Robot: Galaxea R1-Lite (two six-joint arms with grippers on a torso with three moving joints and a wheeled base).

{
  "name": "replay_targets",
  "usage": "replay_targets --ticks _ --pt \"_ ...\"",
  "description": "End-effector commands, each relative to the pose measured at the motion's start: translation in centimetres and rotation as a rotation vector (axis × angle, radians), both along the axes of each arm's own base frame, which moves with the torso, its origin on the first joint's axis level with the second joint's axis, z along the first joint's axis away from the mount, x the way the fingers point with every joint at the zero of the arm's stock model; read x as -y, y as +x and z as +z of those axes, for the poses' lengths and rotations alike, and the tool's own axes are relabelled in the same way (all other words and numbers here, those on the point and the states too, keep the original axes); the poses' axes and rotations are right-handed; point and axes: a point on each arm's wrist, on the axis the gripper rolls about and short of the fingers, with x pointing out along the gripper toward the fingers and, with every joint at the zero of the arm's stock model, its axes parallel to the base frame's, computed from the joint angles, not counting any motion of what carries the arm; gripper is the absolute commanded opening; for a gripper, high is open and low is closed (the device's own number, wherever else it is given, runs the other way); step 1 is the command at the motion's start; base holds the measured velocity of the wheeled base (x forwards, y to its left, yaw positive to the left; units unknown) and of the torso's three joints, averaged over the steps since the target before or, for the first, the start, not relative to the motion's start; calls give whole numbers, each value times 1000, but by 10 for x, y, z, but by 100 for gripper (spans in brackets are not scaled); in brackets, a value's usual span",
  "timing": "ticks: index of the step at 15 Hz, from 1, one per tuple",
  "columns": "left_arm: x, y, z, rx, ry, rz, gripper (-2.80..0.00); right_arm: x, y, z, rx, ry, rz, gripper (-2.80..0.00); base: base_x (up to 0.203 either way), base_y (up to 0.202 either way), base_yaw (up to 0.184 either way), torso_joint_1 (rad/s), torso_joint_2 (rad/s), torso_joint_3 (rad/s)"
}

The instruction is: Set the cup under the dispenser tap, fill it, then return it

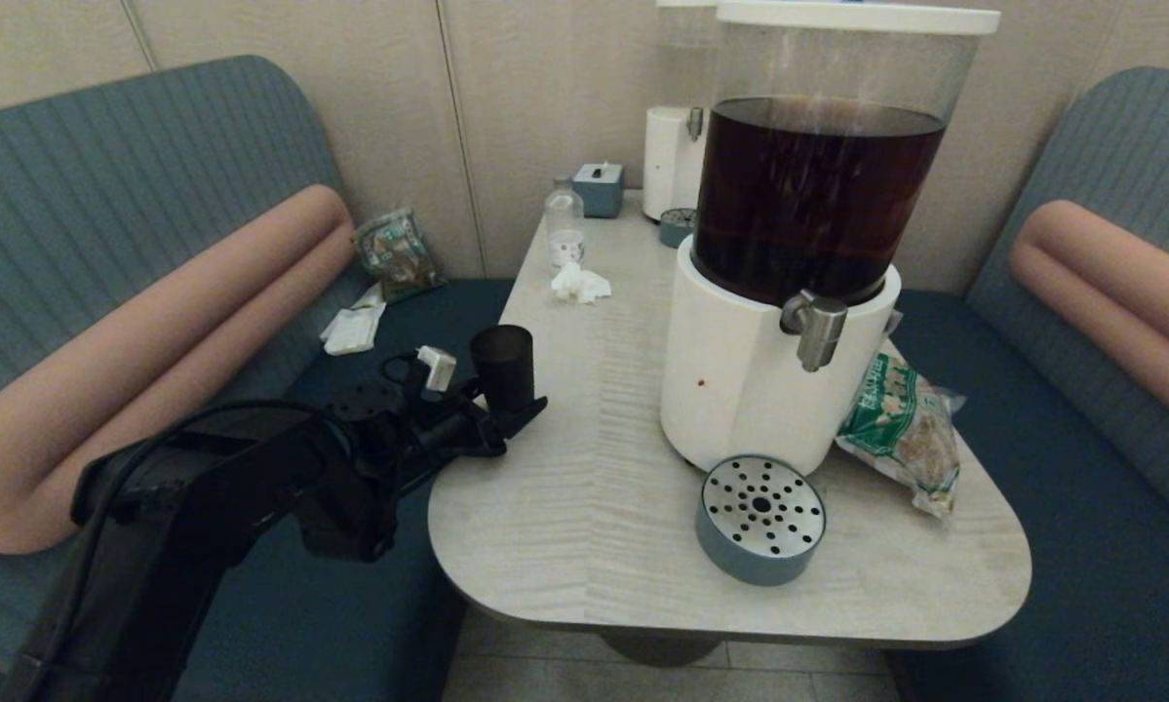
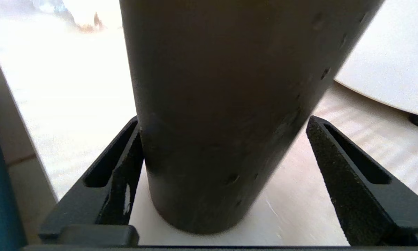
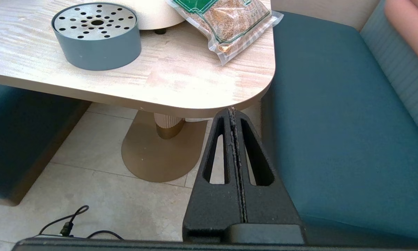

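I have the left gripper point(image 2: 222, 167) open around the cup point(image 1: 503, 365) at the table's point(image 1: 594, 468) left edge, one finger touching; uneven closure may tip it off. Right gripper point(image 3: 234, 139) is closed, parked low

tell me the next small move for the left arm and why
Probably close the left gripper on the cup. The cup stands between its fingers at the table's left edge, one finger touching it and a gap at the other. The dispenser tap and drip tray lie well to the right.
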Motion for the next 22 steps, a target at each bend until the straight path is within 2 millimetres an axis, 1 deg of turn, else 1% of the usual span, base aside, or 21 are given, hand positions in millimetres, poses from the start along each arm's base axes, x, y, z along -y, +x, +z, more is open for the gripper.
replay_targets --ticks 1,5,8,10,13,15,18,20,21,22 --pt "-4 -13 13 -12 1 2 0 0 0 0 -1 0 1 -280 0 0 0 0 0 0" --pt "-18 -28 25 -36 4 32 0 0 0 0 -1 0 1 -280 0 0 0 0 0 0" --pt "-28 -31 33 -28 5 55 0 0 0 0 -1 0 1 -280 0 0 0 0 0 0" --pt "-36 -34 34 -33 8 72 0 0 0 0 -1 0 1 -280 0 0 0 0 0 0" --pt "-43 -51 43 -58 13 74 0 0 0 0 -1 0 1 -280 0 0 0 0 0 0" --pt "-43 -73 51 -90 20 51 0 0 0 0 -1 0 1 -280 0 0 0 0 0 0" --pt "-45 -117 65 -145 31 -8 0 0 0 0 -1 0 1 -280 0 0 0 0 0 0" --pt "-46 -145 80 -147 35 -30 0 0 0 0 -1 0 1 -280 0 0 0 0 0 0" --pt "-46 -162 90 -135 35 -36 0 0 0 0 -1 0 1 -280 0 0 0 0 0 0" --pt "-47 -179 99 -127 36 -40 -280 0 0 0 0 0 1 -280 0 0 0 0 0 0"
